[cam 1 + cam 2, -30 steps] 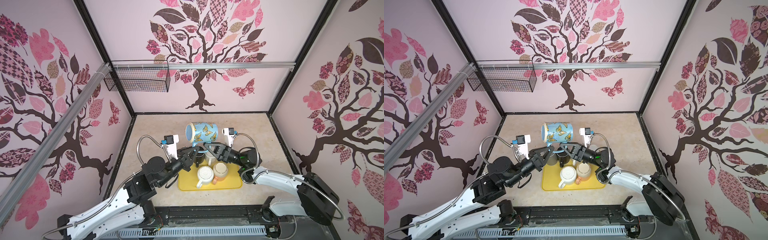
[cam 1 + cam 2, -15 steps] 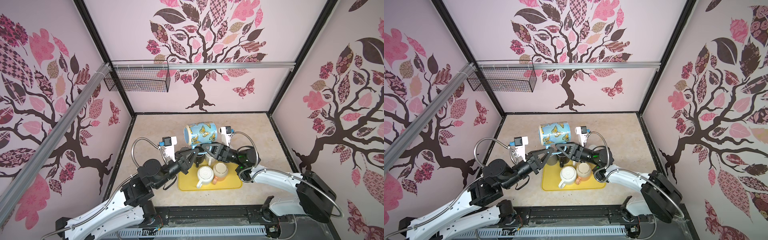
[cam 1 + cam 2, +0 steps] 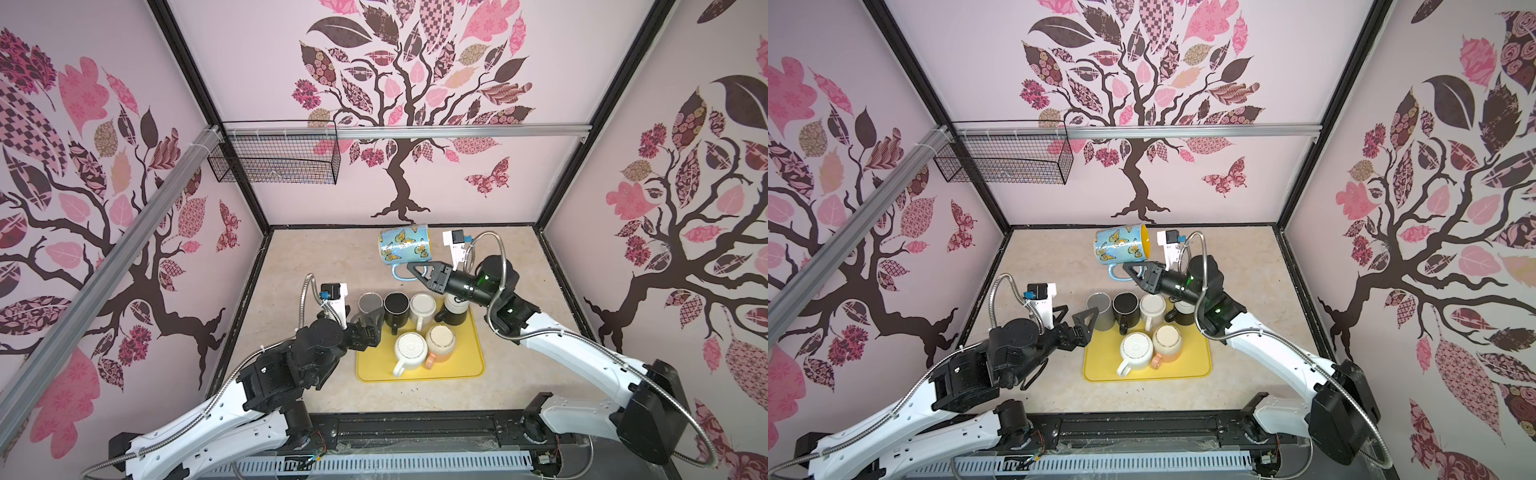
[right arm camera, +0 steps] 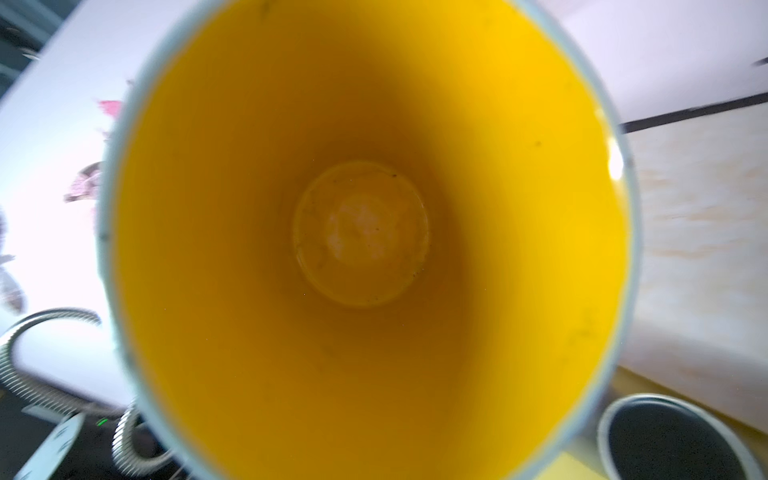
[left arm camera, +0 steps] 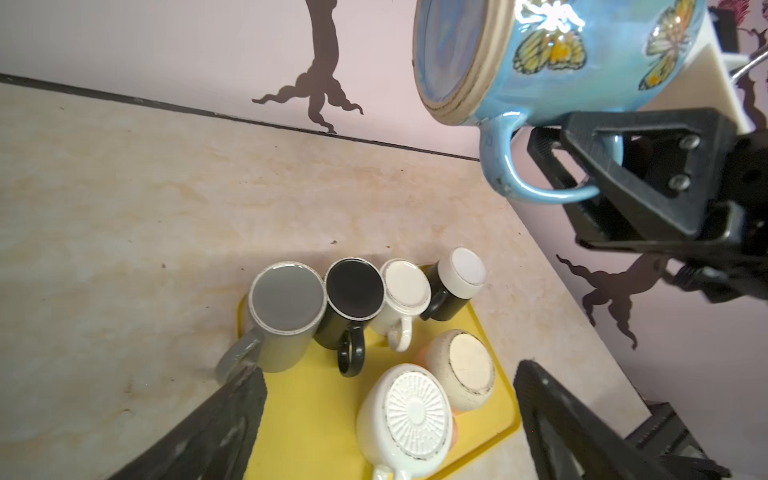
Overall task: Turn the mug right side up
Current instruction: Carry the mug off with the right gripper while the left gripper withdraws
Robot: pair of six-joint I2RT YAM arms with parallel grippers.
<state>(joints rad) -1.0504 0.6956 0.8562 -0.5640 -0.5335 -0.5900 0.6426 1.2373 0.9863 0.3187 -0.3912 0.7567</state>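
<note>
Over the table [image 3: 316, 257], blue mug [image 3: 405, 244] sideways, mouth toward right arm [image 3: 561, 345]

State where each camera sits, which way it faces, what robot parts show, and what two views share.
Top views: high at the front, looking down toward the back wall; both arms, left tool open, right tool shut on the butterfly mug.
Left wrist: on the left arm, facing over the yellow tray to the back wall; its own two fingers show.
Right wrist: on the right arm, staring into the mug's yellow inside; no tool visible.
Shared: left wrist and top views both show the held mug.
</note>
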